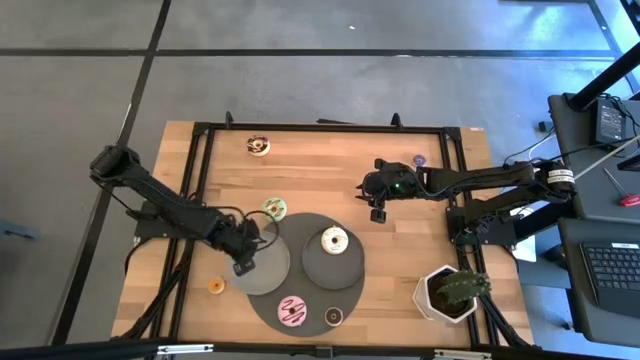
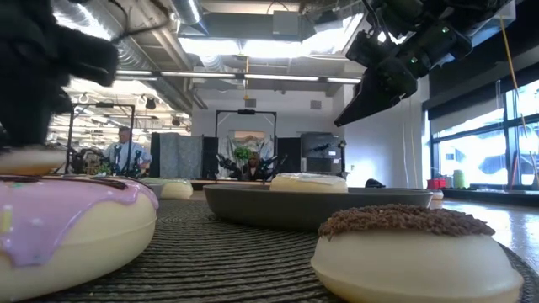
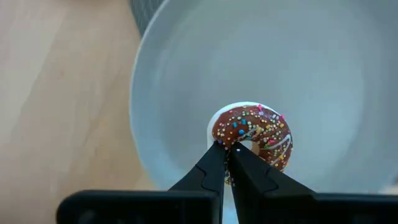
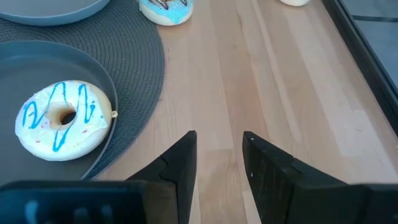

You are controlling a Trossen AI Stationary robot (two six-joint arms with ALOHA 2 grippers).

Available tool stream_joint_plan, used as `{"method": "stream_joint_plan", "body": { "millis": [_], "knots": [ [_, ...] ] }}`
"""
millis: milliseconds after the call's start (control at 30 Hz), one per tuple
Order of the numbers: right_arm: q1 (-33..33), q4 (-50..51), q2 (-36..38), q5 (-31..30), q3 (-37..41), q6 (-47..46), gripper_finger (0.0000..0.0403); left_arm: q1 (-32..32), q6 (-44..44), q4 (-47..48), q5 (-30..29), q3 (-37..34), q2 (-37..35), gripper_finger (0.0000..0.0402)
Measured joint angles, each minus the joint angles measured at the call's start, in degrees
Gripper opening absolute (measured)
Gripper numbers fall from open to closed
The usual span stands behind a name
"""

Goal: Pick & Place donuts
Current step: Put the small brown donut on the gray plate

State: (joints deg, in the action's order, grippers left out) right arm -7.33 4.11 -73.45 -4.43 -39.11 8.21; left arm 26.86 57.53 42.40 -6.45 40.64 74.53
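My left gripper (image 1: pixel 243 265) is shut on a brown sprinkled donut (image 3: pixel 252 134) over the left grey plate (image 1: pixel 268 272). My right gripper (image 1: pixel 378 213) is open and empty above the bare wood (image 4: pixel 217 143), right of the right grey plate (image 1: pixel 333 265). That plate bears a cream donut with blue stripes (image 4: pixel 62 121). A green donut (image 1: pixel 274 207) lies at the mat's far edge. A chocolate-and-white donut (image 1: pixel 259 146) and a purple one (image 1: pixel 418 160) lie on the far wood, and an orange one (image 1: pixel 216 286) lies near left. A pink donut (image 1: pixel 292 311) and a dark one (image 1: pixel 334 316) lie on the mat. My left gripper pinches the donut's ring between its two fingers at the side nearest the wrist (image 3: pixel 231 138). The fingertips (image 3: pixel 214 155) stand close together. The donut is tilted, its iced face toward the wrist camera and its white underside showing at one edge. Whether it touches the plate, I cannot tell.
A dark round woven mat (image 1: pixel 300 295) lies under both plates. A white pot with a green plant (image 1: pixel 450 292) stands at the near right. A black frame (image 1: pixel 330 127) runs around the table. Bare wood lies between the mat and the pot.
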Motion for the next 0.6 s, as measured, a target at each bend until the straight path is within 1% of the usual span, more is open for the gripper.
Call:
{"method": "stream_joint_plan", "body": {
  "millis": [167,233,433,600],
  "knots": [
    [0.0,0.01,0.0,0.0,0.0,-0.05,0.0132,-3.37,-5.04,-2.39,1.76,0.0,5.75,0.0012],
    [0.0,0.01,0.0,0.0,0.0,-0.09,0.0132,-3.99,-6.21,-3.62,2.67,0.0,6.94,0.0012],
    [0.0,0.01,0.0,0.0,0.0,-0.02,0.0132,-5.76,-5.35,-6.35,6.27,0.02,7.42,0.0012],
    [0.0,0.04,0.0,0.0,0.0,-0.02,0.0132,-6.4,-6.18,-6.39,6.83,0.02,7.33,0.0012]
  ]
}}
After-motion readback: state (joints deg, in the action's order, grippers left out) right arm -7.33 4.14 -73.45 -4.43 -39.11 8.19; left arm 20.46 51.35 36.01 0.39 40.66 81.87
